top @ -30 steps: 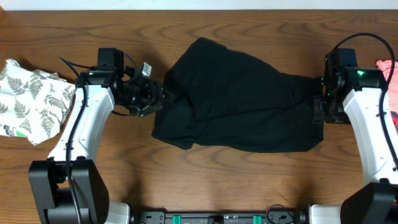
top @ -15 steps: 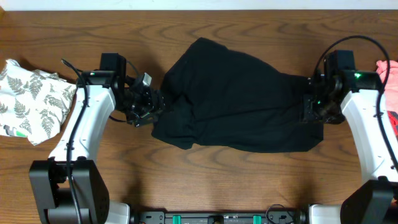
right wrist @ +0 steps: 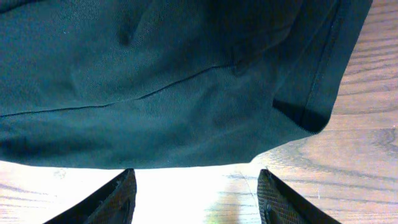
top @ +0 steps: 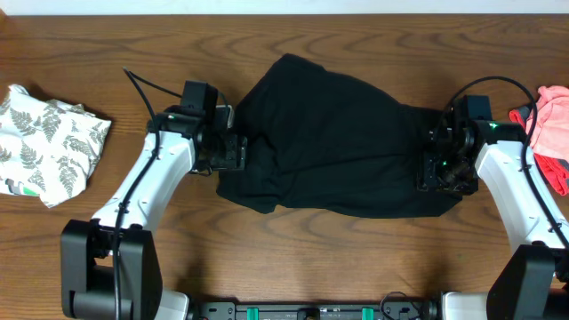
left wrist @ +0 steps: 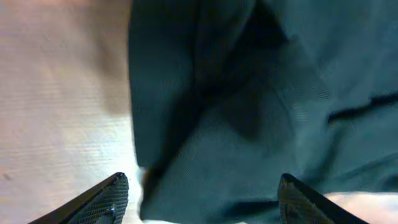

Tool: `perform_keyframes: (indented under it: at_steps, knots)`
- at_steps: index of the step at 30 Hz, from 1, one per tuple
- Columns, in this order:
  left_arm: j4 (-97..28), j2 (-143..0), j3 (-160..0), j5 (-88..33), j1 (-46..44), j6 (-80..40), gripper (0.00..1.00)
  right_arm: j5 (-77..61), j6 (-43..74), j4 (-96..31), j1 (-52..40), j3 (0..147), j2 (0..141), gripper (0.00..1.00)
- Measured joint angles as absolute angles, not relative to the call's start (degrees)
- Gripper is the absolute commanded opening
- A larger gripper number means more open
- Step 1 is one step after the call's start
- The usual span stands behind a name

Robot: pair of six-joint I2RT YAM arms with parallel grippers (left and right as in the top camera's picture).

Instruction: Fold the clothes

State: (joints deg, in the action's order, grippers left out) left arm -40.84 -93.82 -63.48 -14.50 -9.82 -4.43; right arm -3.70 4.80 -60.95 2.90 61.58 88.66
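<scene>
A large black garment (top: 338, 151) lies crumpled across the middle of the wooden table. My left gripper (top: 233, 149) is at its left edge. In the left wrist view the left gripper (left wrist: 202, 186) is open, and the black cloth (left wrist: 249, 93) lies loose between its wide-spread fingers (left wrist: 112, 196). My right gripper (top: 436, 164) is over the garment's right end. In the right wrist view the right gripper (right wrist: 198, 186) stands open over bare table, with the garment's hem (right wrist: 186, 99) just ahead of the fingertips (right wrist: 277, 193).
A white fern-print garment (top: 44, 147) lies bunched at the far left. A pink garment (top: 551, 116) lies at the right edge, close behind my right arm. The table's (top: 284, 267) front edge runs below the black garment.
My left gripper has come down over the black garment's left edge and spread wider. My right gripper has moved left and forward over the garment's right end.
</scene>
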Motion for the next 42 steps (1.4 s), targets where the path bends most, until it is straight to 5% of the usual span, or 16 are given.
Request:
perform_keyframes:
  at_steps: [10, 13, 17, 19, 42]
  knots:
    - [-37.69, -98.43, -60.29, -13.21, -10.02, -2.63, 0.79, -3.95, 5.02, -60.77, 2.9, 61.58, 88.66, 0.6]
    - [-38.39, -100.2, -60.27, -14.68, -10.63, -2.33, 0.72, -4.01, 5.02, -60.75, 2.9, 61.58, 88.66, 0.59]
    - [-40.36, -101.16, -60.23, -16.03, -11.88, -1.69, 0.34, -4.1, 5.02, -60.75, 2.9, 61.58, 88.66, 0.59]
    - [-42.26, -101.16, -60.23, -16.56, -12.38, -1.26, 0.06, -4.1, 5.02, -60.75, 2.9, 61.54, 88.66, 0.59]
    - [-80.38, -96.2, -60.2, -29.89, -12.53, -7.27, 0.08, -4.05, 5.02, -60.6, 2.9, 61.43, 88.66, 0.6]
